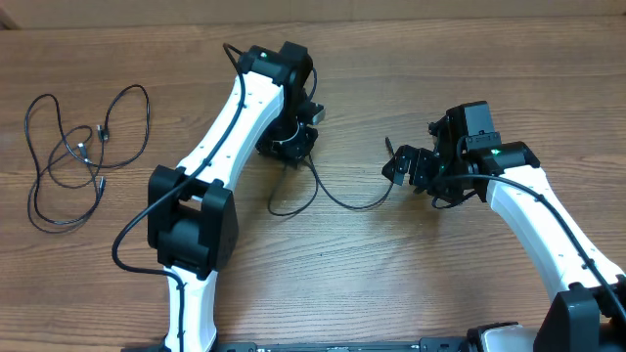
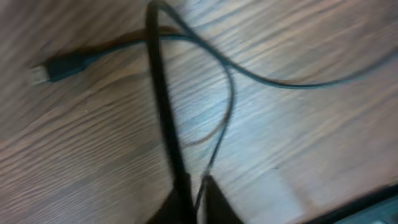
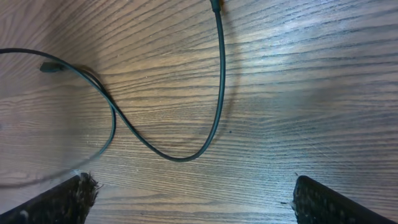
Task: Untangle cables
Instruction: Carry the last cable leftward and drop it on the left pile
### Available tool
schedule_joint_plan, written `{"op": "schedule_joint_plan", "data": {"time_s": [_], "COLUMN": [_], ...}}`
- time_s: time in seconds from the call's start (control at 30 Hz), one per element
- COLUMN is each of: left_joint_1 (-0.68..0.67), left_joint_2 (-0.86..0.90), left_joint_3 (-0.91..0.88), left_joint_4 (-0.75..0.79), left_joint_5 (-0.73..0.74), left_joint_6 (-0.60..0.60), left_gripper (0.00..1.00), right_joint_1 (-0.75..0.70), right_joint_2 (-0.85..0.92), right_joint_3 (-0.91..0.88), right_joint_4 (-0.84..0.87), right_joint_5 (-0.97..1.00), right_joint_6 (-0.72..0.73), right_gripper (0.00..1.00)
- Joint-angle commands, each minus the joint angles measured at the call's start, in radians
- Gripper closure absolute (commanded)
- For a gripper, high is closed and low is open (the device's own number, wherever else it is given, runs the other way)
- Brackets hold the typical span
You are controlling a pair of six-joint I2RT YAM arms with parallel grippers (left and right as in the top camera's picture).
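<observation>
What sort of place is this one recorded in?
Likely a robotics lab bench: a wood-grain table, two white-and-black robot arms based at one edge, and on it a loose bundle of thin black cables and a single cable.

readable text: you get none, any view
cables [image 1: 80,149]: no legible marking
arms [image 1: 230,117]: no legible label
table [image 1: 391,284]: no legible print

The worktop [image 1: 391,284] is a wood-grain surface in warm mid-brown, its darker streaks running along its length across the whole overhead view. Beyond its far edge runs a plain, paler tan strip [image 1: 440,8], too narrow to tell whether it is wall or floor. Light leaves a pale, bluish-white sheen on the grain in both wrist views.
</observation>
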Motion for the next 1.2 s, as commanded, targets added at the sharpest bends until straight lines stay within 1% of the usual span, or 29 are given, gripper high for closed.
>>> {"op": "schedule_joint_plan", "data": {"time_s": [0.0, 0.13, 0.17, 0.27, 0.3, 0.33, 0.43, 0.53, 0.57, 0.6, 0.7, 0.8, 1.17], "left_joint_1": [0.019, 0.080, 0.129, 0.235, 0.280, 0.354, 0.483, 0.607, 0.668, 0.701, 0.765, 0.796, 0.797], "left_joint_2": [-0.043, -0.105, -0.137, -0.185, -0.201, -0.222, -0.246, -0.254, -0.254, -0.253, -0.246, -0.237, -0.232], "left_joint_3": [0.027, 0.113, 0.169, 0.278, 0.318, 0.376, 0.459, 0.507, 0.511, 0.510, 0.499, 0.477, 0.449], "left_joint_4": [0.010, 0.014, 0.014, 0.020, 0.027, 0.047, 0.095, 0.111, 0.100, 0.084, 0.045, 0.010, 0.002], "left_joint_5": [-0.185, -0.360, -0.441, -0.555, -0.584, -0.621, -0.613, -0.588, -0.568, -0.536, -0.418, -0.353, -0.351], "left_joint_6": [-0.095, -0.195, -0.224, -0.267, -0.267, -0.281, -0.286, -0.324, -0.361, -0.379, -0.386, -0.386, -0.386], "left_gripper": [0.96, 0.96, 0.96, 0.96, 0.96, 0.96, 0.96, 0.96, 0.96, 0.96, 0.96, 0.96, 0.96], "right_joint_1": [0.004, 0.004, 0.004, 0.004, 0.004, 0.004, 0.004, 0.004, 0.004, 0.004, 0.004, 0.004, 0.004], "right_joint_2": [0.006, 0.006, 0.006, 0.006, 0.006, 0.006, 0.006, 0.006, 0.006, 0.006, 0.006, 0.006, 0.006], "right_joint_3": [-0.005, -0.005, -0.005, -0.005, -0.005, -0.005, -0.005, -0.005, -0.005, -0.005, -0.005, -0.005, -0.005], "right_joint_4": [0.002, 0.002, 0.002, 0.001, 0.001, 0.002, 0.002, 0.002, 0.002, 0.002, 0.003, 0.003, 0.002], "right_joint_5": [0.011, 0.011, 0.011, 0.011, 0.011, 0.011, 0.011, 0.011, 0.011, 0.011, 0.011, 0.011, 0.011], "right_joint_6": [0.004, 0.004, 0.004, 0.004, 0.004, 0.004, 0.004, 0.004, 0.004, 0.004, 0.004, 0.004, 0.004], "right_gripper": [0.00, 0.00, 0.00, 0.00, 0.00, 0.00, 0.00, 0.00, 0.00, 0.00, 0.00, 0.00, 0.00]}}
